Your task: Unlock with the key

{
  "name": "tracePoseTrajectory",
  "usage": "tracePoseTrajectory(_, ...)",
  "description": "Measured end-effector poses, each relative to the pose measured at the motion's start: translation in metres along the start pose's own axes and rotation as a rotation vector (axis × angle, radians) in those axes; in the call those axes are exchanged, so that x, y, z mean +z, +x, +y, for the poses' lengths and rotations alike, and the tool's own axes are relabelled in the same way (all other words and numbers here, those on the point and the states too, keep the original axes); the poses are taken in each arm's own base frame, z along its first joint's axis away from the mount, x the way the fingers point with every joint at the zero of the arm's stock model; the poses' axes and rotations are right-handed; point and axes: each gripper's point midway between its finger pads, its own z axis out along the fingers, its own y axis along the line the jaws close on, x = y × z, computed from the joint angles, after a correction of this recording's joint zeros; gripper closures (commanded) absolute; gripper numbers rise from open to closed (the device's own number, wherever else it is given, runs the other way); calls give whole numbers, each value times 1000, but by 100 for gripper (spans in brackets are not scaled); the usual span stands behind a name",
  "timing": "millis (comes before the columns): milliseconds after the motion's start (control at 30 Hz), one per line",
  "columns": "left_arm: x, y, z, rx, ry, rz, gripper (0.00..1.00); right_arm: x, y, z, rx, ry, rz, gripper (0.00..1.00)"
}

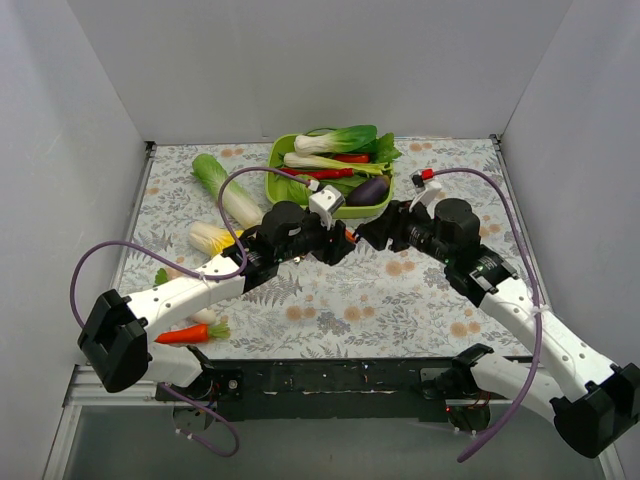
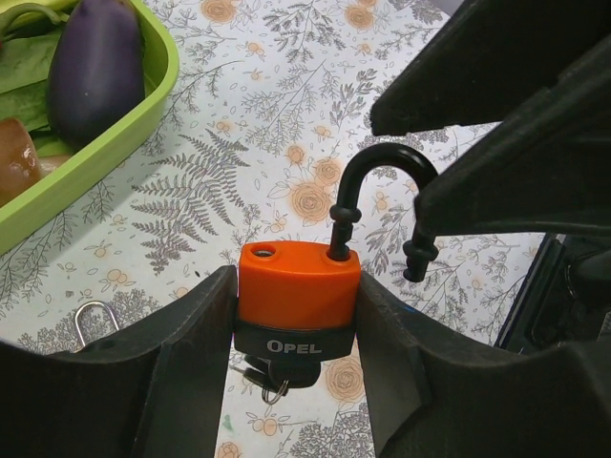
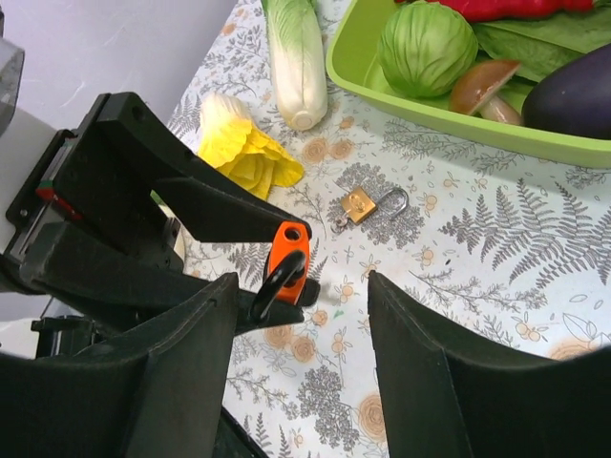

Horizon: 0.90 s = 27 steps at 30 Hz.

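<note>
While the left claw (image 2: 296, 307) clamps the orange-and-black padlock (image 2: 291, 281) by its two flat sides, apparently raised off the floral bench (image 3: 496, 248), the key (image 2: 270, 374) sits directly under the lock body. Only its black head and a small wire ring show below the black band; the blade is hidden, presumably seated in the keyway. Its long axis, so far as can be judged, runs in line with the lock body, from base toward shackle. The black shackle (image 2: 382, 157) stands sprung, one leg in the body and its free end hanging clear of the hole, so the lock reads as already released. The right claw (image 3: 301, 281) stands wide and empty, facing the shackle end. The key therefore lies on the far side of the padlock from it, at the opposite end of that axis. The left claw is nearer the key but occupied; the right is the free one. White capitals on the black band read "OPEL". The brass padlock (image 3: 361, 204) lies apart on the bench, with no legible marking.
</note>
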Motion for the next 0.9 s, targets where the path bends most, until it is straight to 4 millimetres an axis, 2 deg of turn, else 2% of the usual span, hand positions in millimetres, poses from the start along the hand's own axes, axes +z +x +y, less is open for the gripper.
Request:
tracePoseTrajectory(300,0,3,0,10,-4,13,100,12,12,-4,32,-24,8,44)
tracePoseTrajectory(633,0,4,0,11,0,14,100,17,15,0,40,-70,-6,67)
tracePoseTrajectory(800,-1,4,0,11,-1,17,100,18,20,1,52,-84,4,68)
tracePoseTrajectory(900,-1,5,0,10,-1,21,100,19,20,1,55,-88,3,62)
